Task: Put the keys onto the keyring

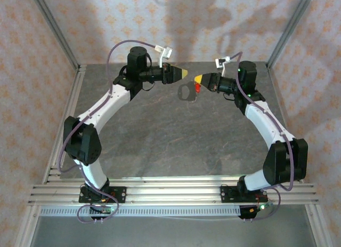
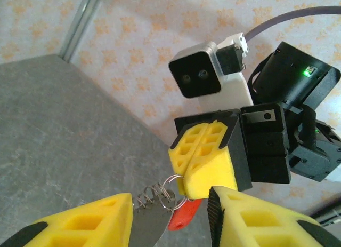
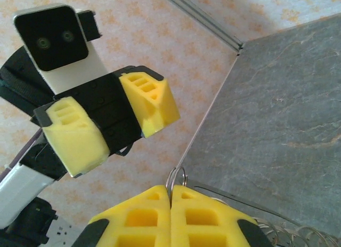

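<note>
Keyring in right hand, midair, well inside table edges.

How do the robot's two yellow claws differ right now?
The left claw stands open with its fingers apart, while the right claw is shut tight. The left claw grips nothing that I can see, whereas the right claw pinches the thin wire keyring, with the red key hanging by its tip. Both claws have blocky yellow fingers and point at each other, tip to tip.
</note>
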Controlling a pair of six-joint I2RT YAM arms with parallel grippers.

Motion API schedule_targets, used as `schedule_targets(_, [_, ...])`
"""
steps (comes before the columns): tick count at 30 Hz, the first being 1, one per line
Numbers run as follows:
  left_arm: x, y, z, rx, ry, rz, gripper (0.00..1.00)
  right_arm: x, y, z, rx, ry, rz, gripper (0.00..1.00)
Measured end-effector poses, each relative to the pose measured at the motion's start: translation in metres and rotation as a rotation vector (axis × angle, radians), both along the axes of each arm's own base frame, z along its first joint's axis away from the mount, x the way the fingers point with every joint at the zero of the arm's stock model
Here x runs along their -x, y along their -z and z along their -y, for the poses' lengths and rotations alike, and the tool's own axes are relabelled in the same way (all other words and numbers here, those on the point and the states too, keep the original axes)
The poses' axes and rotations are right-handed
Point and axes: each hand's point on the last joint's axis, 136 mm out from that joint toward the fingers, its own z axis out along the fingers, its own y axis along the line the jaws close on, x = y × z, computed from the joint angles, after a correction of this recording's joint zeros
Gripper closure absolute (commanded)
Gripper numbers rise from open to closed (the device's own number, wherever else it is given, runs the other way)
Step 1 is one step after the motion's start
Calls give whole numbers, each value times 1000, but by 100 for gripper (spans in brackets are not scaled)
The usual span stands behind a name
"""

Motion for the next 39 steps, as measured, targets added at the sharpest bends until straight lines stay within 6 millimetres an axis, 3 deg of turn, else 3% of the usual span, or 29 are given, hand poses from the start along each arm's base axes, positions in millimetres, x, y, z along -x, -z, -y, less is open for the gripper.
schedule_targets(7, [13,-11,16,-1,77,22,63,2,-6,-1,-21,-15,-2,100])
schedule_targets(14, [22,-2,28,-17,122,7,63,2,-9,-1,-28,-14,1,100])
schedule_targets(26, [18,5,26,-21,110,-3,60,2,-9,-1,-28,-14,2,100])
schedule_targets(39, [-1,7,13,-4,32,-10,56,3,-17,-1,-42,-12,22,100])
